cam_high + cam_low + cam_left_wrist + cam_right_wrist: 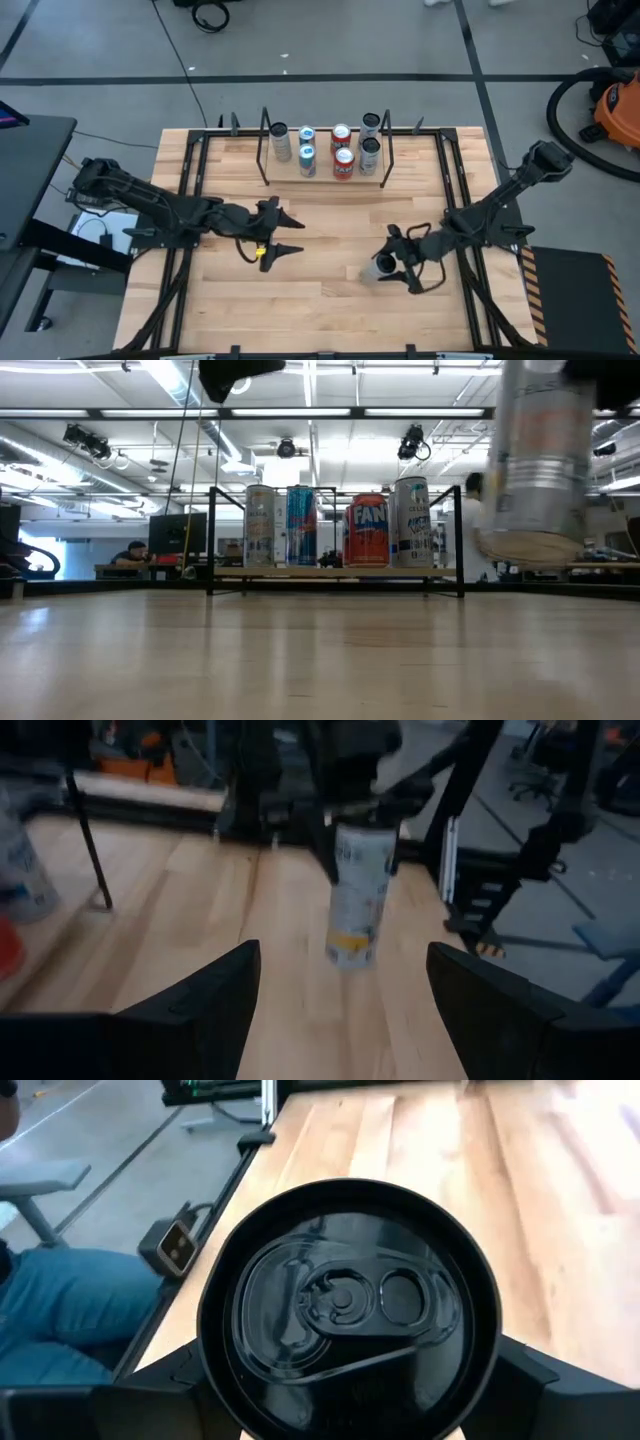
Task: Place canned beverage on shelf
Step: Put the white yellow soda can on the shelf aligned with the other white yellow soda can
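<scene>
Can [381,268]: held in the right gripper [398,270], over the table's near right part, well short of the shelf [325,176]. The low view shows its base clear of the tabletop, so it is lifted, not resting. Long axis upright or close to it; the left wrist view shows it hanging vertical under the dark fingers, and the right wrist view looks straight down on its black lid with the pull tab. Right fingers clamped on the can's sides, one each side.

Key relation: the shelf lies toward the far edge from the can and a little to the left. The move, as I judge it, is a carry to the left toward the left gripper for a handover, tipping the can onto its side.

On the shelf: cans already stand in two short rows on the light board, silver and blue ones to the left, two red ones [342,150] in the middle, dark and silver ones to the right. Free board looks scarce; gaps seem to be at the ends, though I cannot tell how wide. Thin black uprights [386,150] flank the board; the right one is the likeliest thing to clip.

Left gripper [283,232]: over the table's left middle, fingers apart, holding nothing, pointed toward the can. Moving, and farther from the can than the right.

Table [320,300] between can and shelf is bare wood.
</scene>
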Controlling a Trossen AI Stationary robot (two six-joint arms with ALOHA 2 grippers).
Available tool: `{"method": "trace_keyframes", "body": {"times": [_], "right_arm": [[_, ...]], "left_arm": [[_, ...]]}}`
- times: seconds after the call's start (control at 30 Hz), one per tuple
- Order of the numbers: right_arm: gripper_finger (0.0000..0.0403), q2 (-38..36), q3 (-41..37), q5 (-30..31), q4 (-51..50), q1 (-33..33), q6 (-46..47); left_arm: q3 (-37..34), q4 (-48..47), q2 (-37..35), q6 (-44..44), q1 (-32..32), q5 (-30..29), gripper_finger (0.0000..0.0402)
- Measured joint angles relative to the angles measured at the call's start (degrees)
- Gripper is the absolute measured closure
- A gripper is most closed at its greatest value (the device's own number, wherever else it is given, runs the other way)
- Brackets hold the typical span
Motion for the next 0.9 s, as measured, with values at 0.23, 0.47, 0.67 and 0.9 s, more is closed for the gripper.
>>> {"method": "trace_keyframes", "body": {"times": [0.23, 0.47, 0.67, 0.9], "right_arm": [[0.0127, 0.0, 0.0, -1.7, 7.0, -5.7, -6.4], [0.0127, 0.0, 0.0, -4.9, 13.5, -8.5, -9.9], [0.0127, 0.0, 0.0, -5.0, 14.6, -10.1, -10.5], [0.0127, 1.6, 0.0, -5.9, 17.0, -12.0, -10.5]], "left_arm": [[0.0, 0.8, 5.4, -1.2, 0.4, 0.1, 0.0115], [0.0, 7.4, 11.5, -1.4, 0.9, 0.2, 0.0115], [0.0, 14.8, 15.7, -1.4, 2.6, 2.9, 0.0115], [0.0, 24.6, 20.2, -1.0, 6.1, 10.5, 0.0115]]}}
